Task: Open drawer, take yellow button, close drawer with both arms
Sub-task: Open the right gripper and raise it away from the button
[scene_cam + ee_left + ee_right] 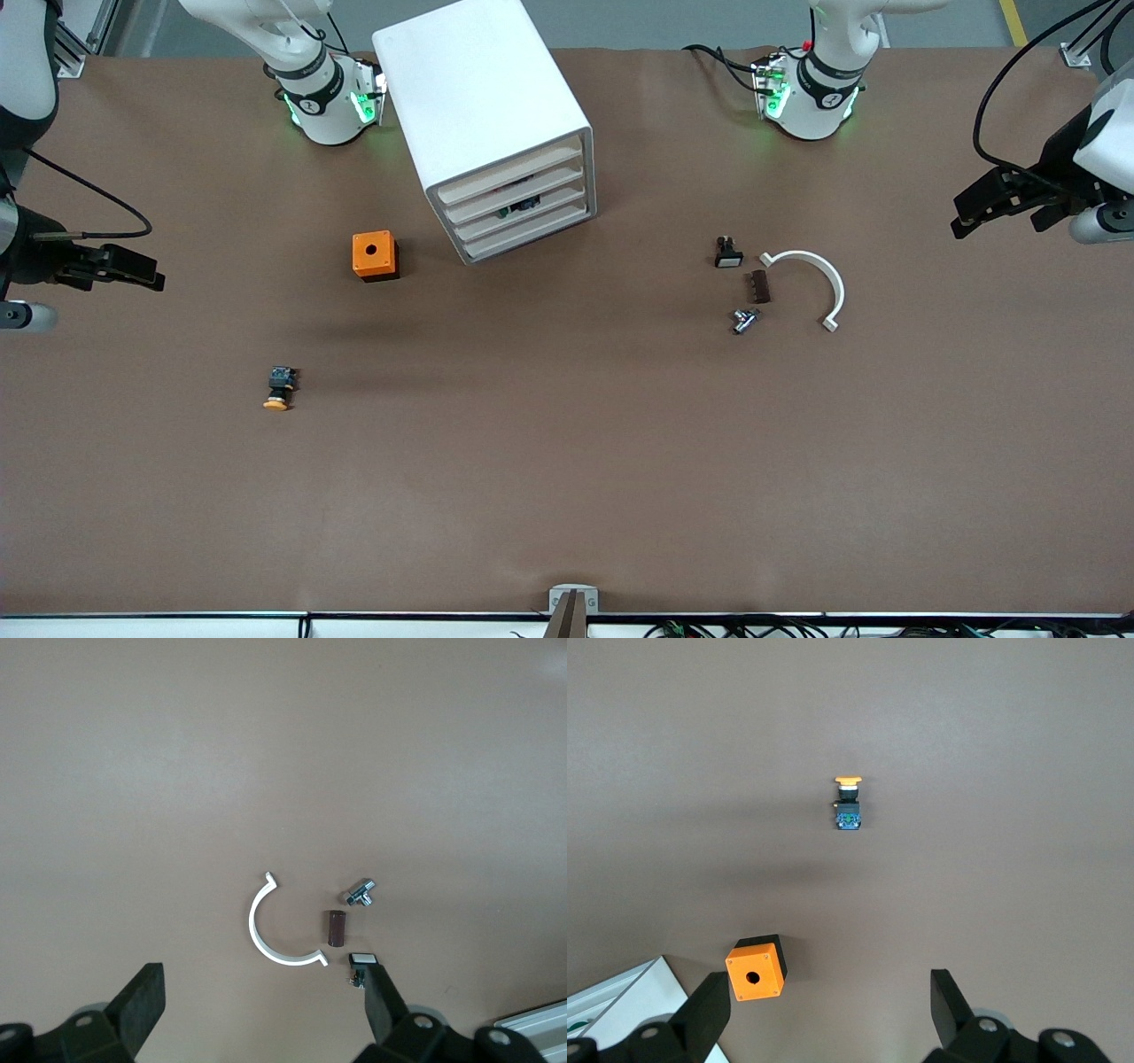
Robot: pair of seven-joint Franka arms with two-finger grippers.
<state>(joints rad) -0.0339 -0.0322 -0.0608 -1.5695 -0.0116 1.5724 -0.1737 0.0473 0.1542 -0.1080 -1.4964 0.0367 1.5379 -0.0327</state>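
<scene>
Lying on its side on the brown table (567,461), the button (280,388) is seen with its long axis running from twelve to six o'clock in the front view: the orange-yellow cap points to six, toward the front camera, and the blue-green block to twelve. It is found at about seven o'clock from the orange cube (375,255), nearer to the camera and well apart from it, toward the right arm's end of the table. The white cabinet (489,124) is placed at two o'clock from the cube, its front turned toward five o'clock; all four drawers are pushed in, and through the gaps above the second drawer (518,206) some small dark and green parts are glimpsed but cannot be identified. Toward the left arm's end, a white half-ring clip (819,282), a dark brown block (759,286), a small metal fitting (742,321) and a black part with a white face (727,253) are grouped close together. The right gripper (133,268) is held over the table's edge with jaws spread and nothing between them; the left gripper (979,208) hangs likewise, released and empty. Both arms are cut off by the frame.
</scene>
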